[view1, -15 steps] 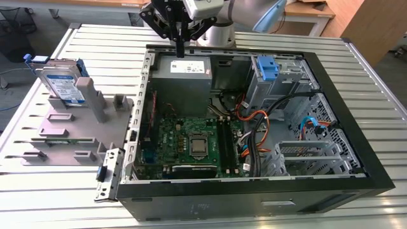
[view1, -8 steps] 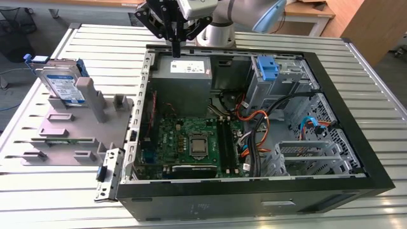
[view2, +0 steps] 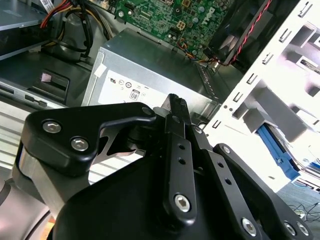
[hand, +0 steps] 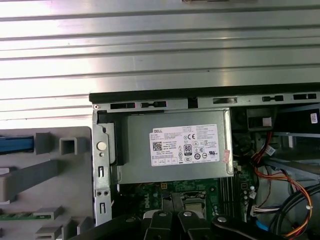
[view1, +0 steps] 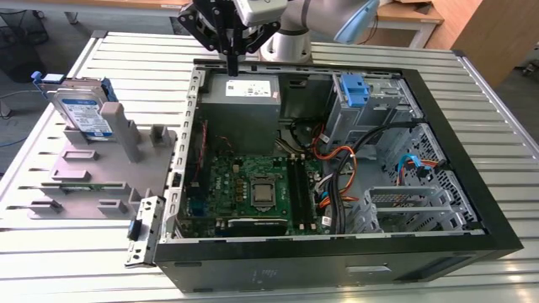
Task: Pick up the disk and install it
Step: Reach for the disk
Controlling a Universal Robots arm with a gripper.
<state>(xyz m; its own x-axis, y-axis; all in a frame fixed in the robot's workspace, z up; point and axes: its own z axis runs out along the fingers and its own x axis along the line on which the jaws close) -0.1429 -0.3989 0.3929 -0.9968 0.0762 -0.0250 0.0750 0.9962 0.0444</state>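
Note:
The disk [view1: 82,111], a silver-grey drive with a white-and-blue label and blue side rails, stands on edge in a slot of the grey fixture [view1: 93,170] at the exterior view's left. My gripper [view1: 233,67] hangs far from it, over the back edge of the open computer case [view1: 471,208], just above the grey power supply box [view1: 244,92]. In the second wrist view the fingers [view2: 174,107] are pressed together with nothing between them, pointing at that box [view2: 150,82].
A blue plastic bracket [view1: 354,89] sits in the drive cage at the case's back right. Below lie the motherboard [view1: 252,189] and loose orange and black cables [view1: 345,164]. The slatted metal table [hand: 160,50] runs all around the case.

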